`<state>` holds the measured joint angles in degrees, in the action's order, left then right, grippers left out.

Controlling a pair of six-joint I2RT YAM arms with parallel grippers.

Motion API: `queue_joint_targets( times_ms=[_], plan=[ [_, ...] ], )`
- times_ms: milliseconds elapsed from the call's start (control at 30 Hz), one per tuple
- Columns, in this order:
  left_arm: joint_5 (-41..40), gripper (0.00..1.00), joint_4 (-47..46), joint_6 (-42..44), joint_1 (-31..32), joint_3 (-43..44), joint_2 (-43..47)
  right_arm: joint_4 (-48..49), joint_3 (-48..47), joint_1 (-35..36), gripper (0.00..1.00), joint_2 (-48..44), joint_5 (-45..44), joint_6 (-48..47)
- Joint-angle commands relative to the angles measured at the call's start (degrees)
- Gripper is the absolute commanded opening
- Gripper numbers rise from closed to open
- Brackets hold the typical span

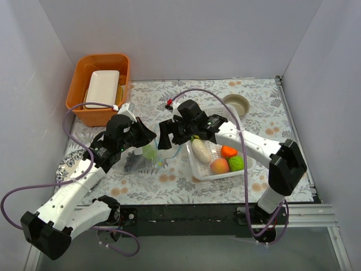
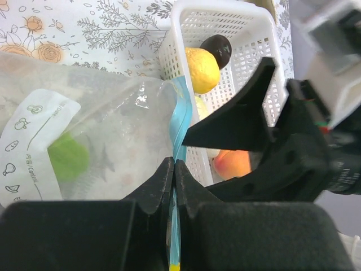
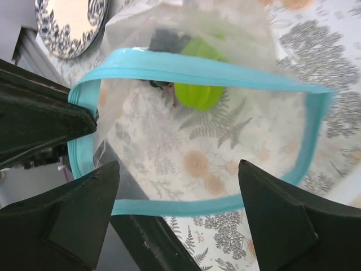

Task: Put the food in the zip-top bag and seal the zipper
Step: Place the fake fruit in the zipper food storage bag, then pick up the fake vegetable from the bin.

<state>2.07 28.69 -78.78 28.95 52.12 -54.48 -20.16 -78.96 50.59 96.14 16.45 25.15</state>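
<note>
Bag holds two pieces.
Our left gripper pinches zipper, right gripper gapes; only left wrist shows lemon, plum at twelve.

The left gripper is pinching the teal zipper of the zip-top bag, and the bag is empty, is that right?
Not quite: the zip-top bag is not empty. The right wrist view shows a green piece and a dark piece inside it. The left gripper is indeed pinching the teal zipper.
</note>
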Motion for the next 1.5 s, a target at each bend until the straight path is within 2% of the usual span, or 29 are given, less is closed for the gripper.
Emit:
queue_joint_targets(
  times_ms=[0, 133, 267, 367, 500, 633, 800, 1033, 1133, 1233, 1367, 1467],
  plan=[
    [-1.4, 0.0, 1.1, -0.3, -0.3, 1.1, 2.4, -2.5, 0.6, -2.8, 0.94, -6.9, -10.4, 0.1],
    [-1.4, 0.0, 1.1, -0.2, -0.3, 1.0, 2.4, -7.8, 5.3, -9.1, 0.95, -10.9, -16.2, 3.4],
    [-1.4, 0.0, 1.1, -0.2, -0.3, 1.0, 2.4, -8.1, 11.0, -16.2, 0.96, -13.8, -15.9, 3.5],
    [-1.4, 0.0, 0.8, -0.4, -0.3, 0.7, 2.3, -9.3, 12.5, -18.3, 0.95, -13.1, -11.0, -0.6],
    [-1.3, 0.0, 0.5, -0.5, -0.3, 0.4, 1.7, -11.0, 13.5, -18.3, 0.93, -9.5, -6.0, -6.8],
    [-0.9, 0.0, 0.4, -0.4, -0.3, 0.2, 1.5, -7.9, 17.1, -18.2, 0.88, -7.4, -1.4, -7.7],
    [-1.0, 0.0, 0.5, -0.4, -0.2, 0.1, 1.6, -6.4, 19.5, -18.4, 0.85, -5.3, -2.9, -7.4],
    [-0.4, 0.0, 0.1, -0.3, -0.3, -0.2, 0.6, -4.0, 21.1, -18.3, 0.81, -2.0, -0.6, -7.7],
    [-0.4, 0.0, 0.1, -0.3, -0.3, -0.2, 0.5, -3.3, 21.0, -18.2, 0.68, -1.4, 0.0, -7.6],
    [-0.6, 0.0, 0.1, -0.3, -0.3, -0.3, 0.8, -2.9, 20.9, -18.2, 0.45, -1.6, -0.5, -6.5],
    [-1.1, 0.0, 1.1, 0.1, -0.3, 0.4, 1.2, -2.3, 20.2, -18.2, 0.31, -2.5, 0.3, -5.3],
    [-1.4, 0.0, 1.4, 0.4, -0.3, 0.3, 1.4, -2.3, 19.5, -18.2, 0.28, -4.3, 0.8, -4.7]
  ],
)
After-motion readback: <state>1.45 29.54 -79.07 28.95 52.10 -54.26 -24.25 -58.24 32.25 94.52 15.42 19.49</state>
